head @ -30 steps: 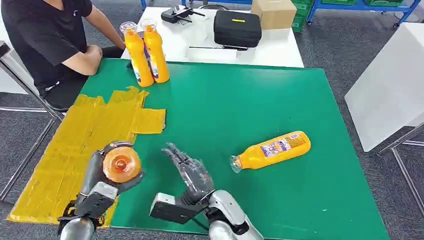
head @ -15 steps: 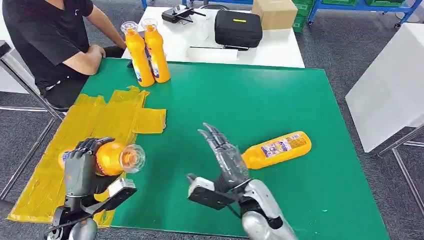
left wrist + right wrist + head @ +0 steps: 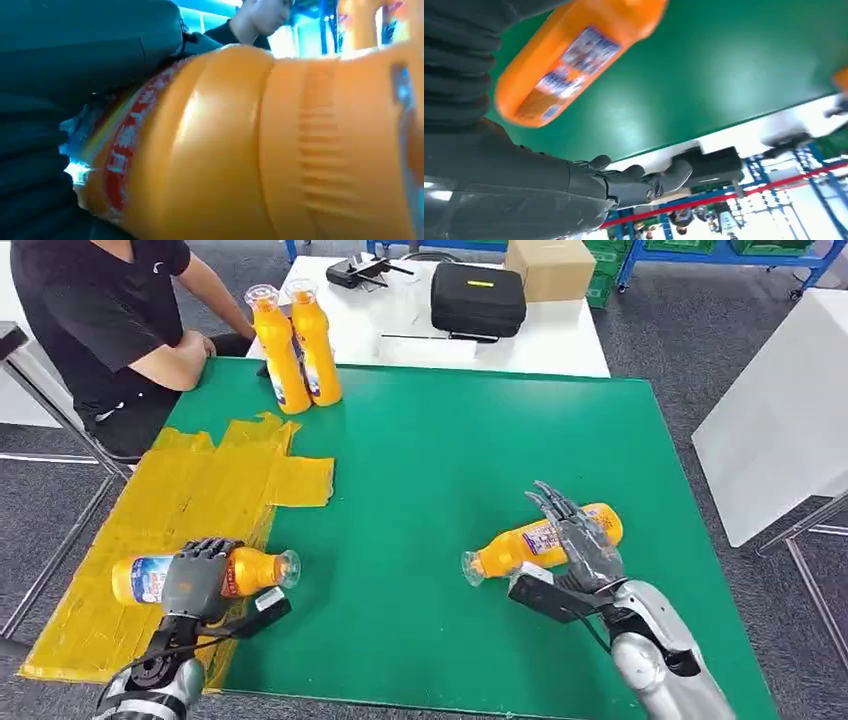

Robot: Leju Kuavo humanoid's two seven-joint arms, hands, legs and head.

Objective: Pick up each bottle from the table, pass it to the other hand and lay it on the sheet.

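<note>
Head view: we have one bottle going down on the sheet and the next one lined up.

Nearest, our left hand (image 3: 197,580) wraps its fingers around a bottle (image 3: 245,571) held on its side low over the yellow sheet (image 3: 170,500); whether it touches, we cannot tell. Further right, our right hand (image 3: 580,545), fingers spread and holding nothing, hovers by the second bottle (image 3: 520,546) lying on the green table (image 3: 450,460), likely ready to grasp. Far back, two upright bottles (image 3: 296,340) wait beside a seated person (image 3: 100,310).
</note>
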